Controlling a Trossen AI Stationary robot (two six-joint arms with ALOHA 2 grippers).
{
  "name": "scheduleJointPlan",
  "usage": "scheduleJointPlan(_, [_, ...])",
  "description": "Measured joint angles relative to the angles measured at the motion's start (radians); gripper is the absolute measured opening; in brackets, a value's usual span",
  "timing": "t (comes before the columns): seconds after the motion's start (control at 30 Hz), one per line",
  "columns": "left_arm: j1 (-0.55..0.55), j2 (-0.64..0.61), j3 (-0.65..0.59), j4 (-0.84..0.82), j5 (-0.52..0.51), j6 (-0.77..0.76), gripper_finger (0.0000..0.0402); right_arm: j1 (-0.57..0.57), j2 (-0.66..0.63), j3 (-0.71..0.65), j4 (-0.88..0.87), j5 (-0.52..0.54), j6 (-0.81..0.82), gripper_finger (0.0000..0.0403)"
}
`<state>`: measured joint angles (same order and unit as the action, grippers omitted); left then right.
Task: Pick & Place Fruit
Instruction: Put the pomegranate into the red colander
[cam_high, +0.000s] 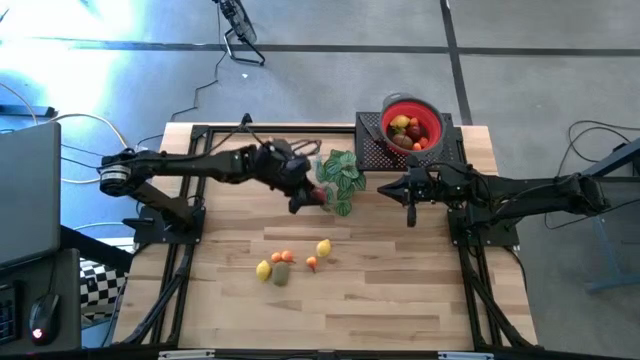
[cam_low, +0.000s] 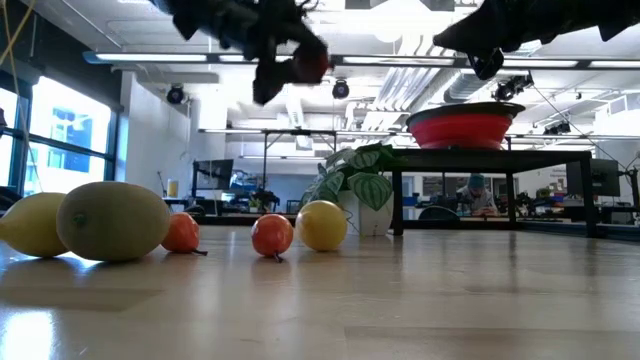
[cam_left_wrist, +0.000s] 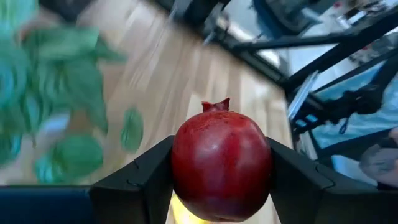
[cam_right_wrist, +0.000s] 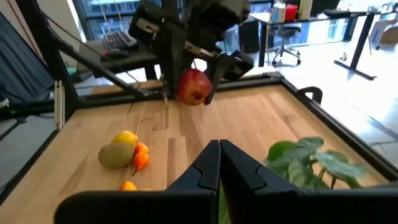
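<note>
Pomegranate (cam_left_wrist: 221, 165) clamped in left gripper (cam_high: 308, 197) beside plant (cam_high: 342, 176) — right gripper (cam_high: 410, 215) closed, empty.

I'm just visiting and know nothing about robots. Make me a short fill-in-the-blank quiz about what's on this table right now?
1. The left gripper holds a dark ____ pomegranate above the table.
2. The right gripper is empty, its fingers ____.
3. The red bowl on the raised black stand already holds ____.
4. The green plant sprig lies between the two ____.

Missing words: red; shut; fruit; grippers
</note>
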<state>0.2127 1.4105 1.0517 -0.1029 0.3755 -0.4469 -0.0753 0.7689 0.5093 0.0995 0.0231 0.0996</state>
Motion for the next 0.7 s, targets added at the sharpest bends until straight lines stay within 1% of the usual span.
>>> scheduleJointPlan(0.13, [0.023,0.0,0.077,-0.002,0.009,0.047,0.0207,0.0,0.004,0.0,0.036,-0.014,-0.065,0.0002])
scheduleJointPlan(0.33, [0.038,0.0,0.17,-0.002,0.013,0.057,0.0207,0.0,0.021,0.0,0.125,-0.075,-0.294,0.0002])
scheduleJointPlan(0.53, [0.036,0.0,0.199,-0.003,0.017,0.051,0.0207,0.0,0.09,0.0,0.319,-0.075,-0.431,0.0004])
scheduleJointPlan(0.6, [0.036,0.0,0.199,-0.006,0.016,0.05,0.0207,0.0,0.124,0.0,0.381,-0.075,-0.459,0.0013])
scheduleJointPlan(0.7, [0.036,0.0,0.199,-0.007,0.016,0.05,0.0207,0.0,0.173,0.0,0.439,-0.074,-0.498,0.0048])
